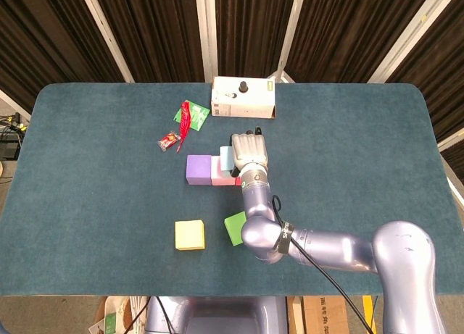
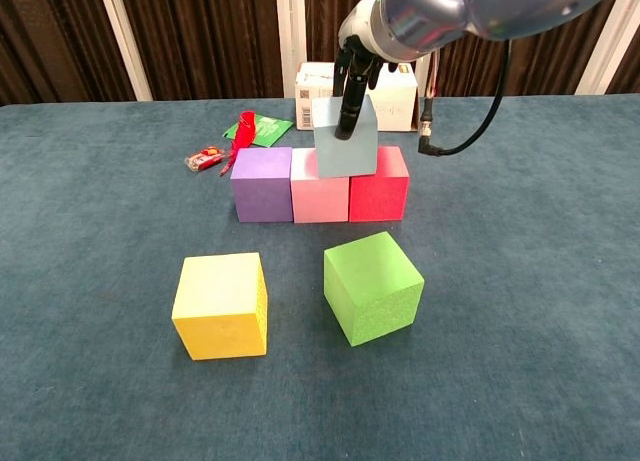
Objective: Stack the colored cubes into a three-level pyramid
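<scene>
The right hand [image 2: 352, 76] grips the pale blue cube [image 2: 345, 146] sitting atop the pink cube [image 2: 320, 198] and red cube [image 2: 379, 193], purple cube [image 2: 262, 184] adjoining; yellow cube [image 2: 221, 305] and green cube [image 2: 372, 287] lie apart nearer; open cloth [image 2: 530, 281] surrounds.

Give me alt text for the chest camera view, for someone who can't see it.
The robot's right hand holds a light blue cube on top of the pink cube and red cube, which sit in a row with a purple cube on a teal table. A yellow cube and a green cube wait nearer the camera.
</scene>
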Motion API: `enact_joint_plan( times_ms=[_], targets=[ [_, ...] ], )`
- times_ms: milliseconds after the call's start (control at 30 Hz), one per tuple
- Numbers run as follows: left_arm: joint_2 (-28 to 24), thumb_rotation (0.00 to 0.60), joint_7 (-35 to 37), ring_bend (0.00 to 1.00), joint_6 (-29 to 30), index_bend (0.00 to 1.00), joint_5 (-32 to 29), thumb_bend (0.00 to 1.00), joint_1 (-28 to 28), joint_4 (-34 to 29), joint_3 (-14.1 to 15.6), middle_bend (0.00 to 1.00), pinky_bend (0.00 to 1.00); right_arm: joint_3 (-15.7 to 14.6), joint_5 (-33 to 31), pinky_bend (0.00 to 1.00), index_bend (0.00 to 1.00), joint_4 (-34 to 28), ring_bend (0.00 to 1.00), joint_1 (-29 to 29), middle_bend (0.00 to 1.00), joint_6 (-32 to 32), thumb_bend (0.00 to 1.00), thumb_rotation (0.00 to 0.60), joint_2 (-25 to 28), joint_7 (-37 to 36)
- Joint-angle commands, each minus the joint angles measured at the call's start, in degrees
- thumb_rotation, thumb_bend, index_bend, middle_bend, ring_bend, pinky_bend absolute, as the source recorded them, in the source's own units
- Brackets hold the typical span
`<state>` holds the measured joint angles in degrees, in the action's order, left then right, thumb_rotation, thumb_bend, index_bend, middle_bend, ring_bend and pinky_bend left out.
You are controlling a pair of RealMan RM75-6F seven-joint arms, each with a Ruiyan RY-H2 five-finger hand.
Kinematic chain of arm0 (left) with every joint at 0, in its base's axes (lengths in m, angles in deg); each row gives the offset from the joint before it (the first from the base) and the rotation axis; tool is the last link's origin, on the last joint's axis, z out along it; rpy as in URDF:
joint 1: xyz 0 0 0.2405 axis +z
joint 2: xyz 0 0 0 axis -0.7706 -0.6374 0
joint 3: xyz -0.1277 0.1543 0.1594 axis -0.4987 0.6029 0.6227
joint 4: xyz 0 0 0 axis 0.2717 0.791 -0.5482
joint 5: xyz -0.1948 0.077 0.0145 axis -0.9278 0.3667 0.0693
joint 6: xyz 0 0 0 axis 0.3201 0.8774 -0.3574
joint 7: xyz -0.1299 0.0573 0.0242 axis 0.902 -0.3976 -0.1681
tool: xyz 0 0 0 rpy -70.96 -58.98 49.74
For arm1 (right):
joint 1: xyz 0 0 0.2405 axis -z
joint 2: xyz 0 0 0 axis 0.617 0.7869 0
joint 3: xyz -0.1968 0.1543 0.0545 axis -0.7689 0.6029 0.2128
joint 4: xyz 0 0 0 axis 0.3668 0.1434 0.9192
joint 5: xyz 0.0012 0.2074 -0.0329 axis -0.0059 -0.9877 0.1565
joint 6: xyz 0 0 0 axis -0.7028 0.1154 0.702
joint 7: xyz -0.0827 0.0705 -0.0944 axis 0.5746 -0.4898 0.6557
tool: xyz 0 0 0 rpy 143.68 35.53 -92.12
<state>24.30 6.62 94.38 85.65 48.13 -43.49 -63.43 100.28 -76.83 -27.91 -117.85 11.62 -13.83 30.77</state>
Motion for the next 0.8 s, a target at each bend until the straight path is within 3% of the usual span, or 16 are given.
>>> enact_joint_plan(
  times_ms=[33,800],
  targets=[
    [0.0,0.6,-0.1,0.0,0.0,0.07,0.0,0.35,0.0,0.0,0.0,0.0,0.0,0.1,-0.1,0.0,0.35,-0.1,0.16,0.0,0.31,0.1,0.24,0.6,0.1,0.2],
    [0.0,0.6,-0.4,0.0,-0.1,0.07,-0.2,0.35,0.0,0.0,0.0,0.0,0.0,1.0,-0.4,0.0,0.3,-0.2,0.13,0.3,0.24,0.3,0.24,0.6,-0.2,1.4]
  ],
)
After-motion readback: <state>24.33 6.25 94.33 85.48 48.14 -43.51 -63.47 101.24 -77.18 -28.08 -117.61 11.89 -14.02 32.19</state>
